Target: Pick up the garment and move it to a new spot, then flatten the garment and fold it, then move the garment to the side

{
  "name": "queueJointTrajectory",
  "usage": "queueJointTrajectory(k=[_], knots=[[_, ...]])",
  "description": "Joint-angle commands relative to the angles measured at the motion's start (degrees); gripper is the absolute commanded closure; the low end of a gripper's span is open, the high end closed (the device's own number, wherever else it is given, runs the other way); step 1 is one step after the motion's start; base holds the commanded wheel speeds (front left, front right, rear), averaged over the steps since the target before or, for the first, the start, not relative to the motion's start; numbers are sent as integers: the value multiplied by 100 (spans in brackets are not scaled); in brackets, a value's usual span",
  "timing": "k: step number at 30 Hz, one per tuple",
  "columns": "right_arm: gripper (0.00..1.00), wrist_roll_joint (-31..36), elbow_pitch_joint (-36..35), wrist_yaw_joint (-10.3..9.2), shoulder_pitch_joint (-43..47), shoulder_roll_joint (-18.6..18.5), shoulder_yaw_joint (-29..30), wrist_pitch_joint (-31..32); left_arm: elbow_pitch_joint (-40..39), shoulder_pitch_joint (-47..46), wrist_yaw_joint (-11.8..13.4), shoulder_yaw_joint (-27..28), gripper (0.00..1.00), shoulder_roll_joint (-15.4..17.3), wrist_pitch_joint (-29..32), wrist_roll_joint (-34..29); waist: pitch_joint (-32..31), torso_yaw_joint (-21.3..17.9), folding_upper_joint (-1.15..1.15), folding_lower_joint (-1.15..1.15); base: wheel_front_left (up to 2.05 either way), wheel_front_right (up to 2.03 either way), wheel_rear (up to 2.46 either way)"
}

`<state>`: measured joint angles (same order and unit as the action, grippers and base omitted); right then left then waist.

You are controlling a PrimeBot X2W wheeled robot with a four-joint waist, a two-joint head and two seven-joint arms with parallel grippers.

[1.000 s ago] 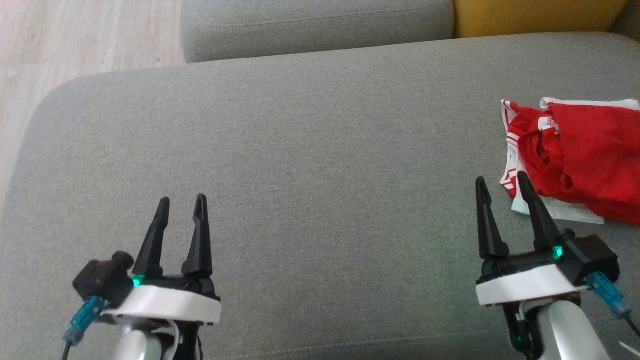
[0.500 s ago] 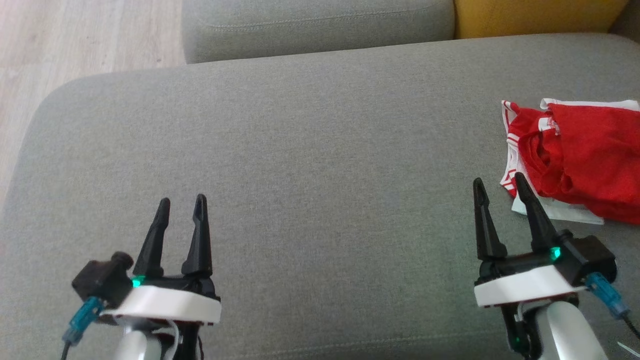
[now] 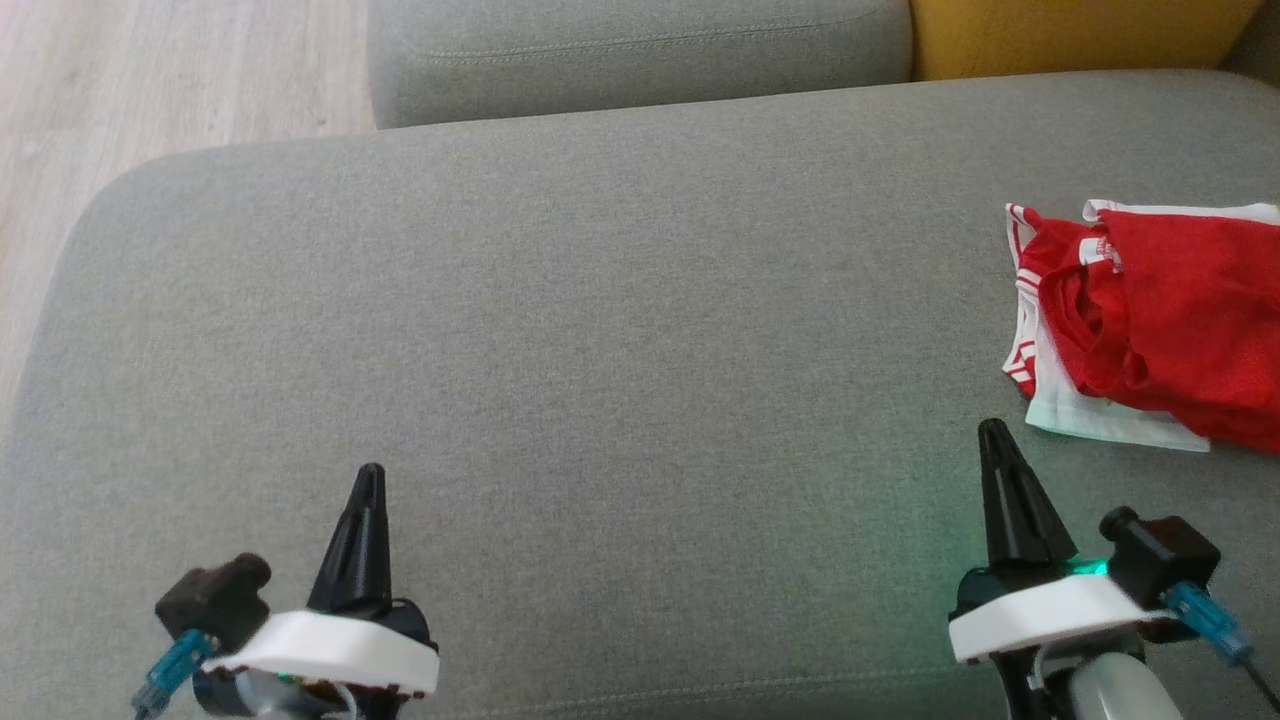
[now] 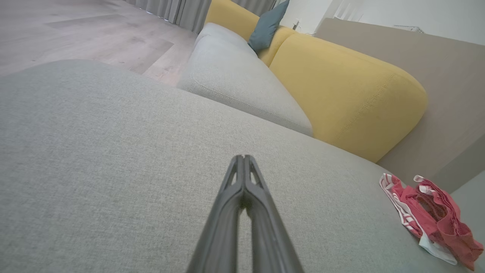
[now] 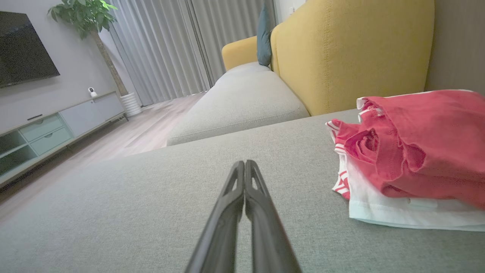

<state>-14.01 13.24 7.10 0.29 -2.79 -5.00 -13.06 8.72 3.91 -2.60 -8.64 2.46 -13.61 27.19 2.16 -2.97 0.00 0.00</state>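
A red and white garment (image 3: pixel 1150 320) lies folded and bunched at the right edge of the grey sofa seat (image 3: pixel 600 330), and shows in the left wrist view (image 4: pixel 432 216) and the right wrist view (image 5: pixel 413 151). My right gripper (image 3: pixel 992 432) is shut with nothing in it, low at the near right, a short way in front of the garment's near corner and apart from it. My left gripper (image 3: pixel 370 475) is shut and holds nothing, low at the near left, far from the garment. Both wrist views show the fingertips pressed together (image 4: pixel 242 159) (image 5: pixel 244 163).
A second grey cushion (image 3: pixel 630 50) and a yellow sofa back (image 3: pixel 1070 30) lie beyond the seat. Wooden floor (image 3: pixel 150 70) is at the far left. The right wrist view shows a TV cabinet (image 5: pixel 45 132), a plant (image 5: pixel 87 15) and curtains (image 5: pixel 170 49).
Both grippers have gone from open to shut and have drawn back toward the near edge, turning as they went. The garment has not moved.
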Motion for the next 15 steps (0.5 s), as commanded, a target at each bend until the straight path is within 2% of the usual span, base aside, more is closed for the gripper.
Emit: queueJointTrajectory(k=[1,15], knots=[[100,-187,-178,3,-255,-50,28,19,-169,-264,-32,67,100,39,39,143,-2,4,0,0,0,0,0],[100,-1185,-145,8,-304,-98,92,197,-62,-362,-92,184,100,83,234,973,-26,40,0,0,0,0,0]])
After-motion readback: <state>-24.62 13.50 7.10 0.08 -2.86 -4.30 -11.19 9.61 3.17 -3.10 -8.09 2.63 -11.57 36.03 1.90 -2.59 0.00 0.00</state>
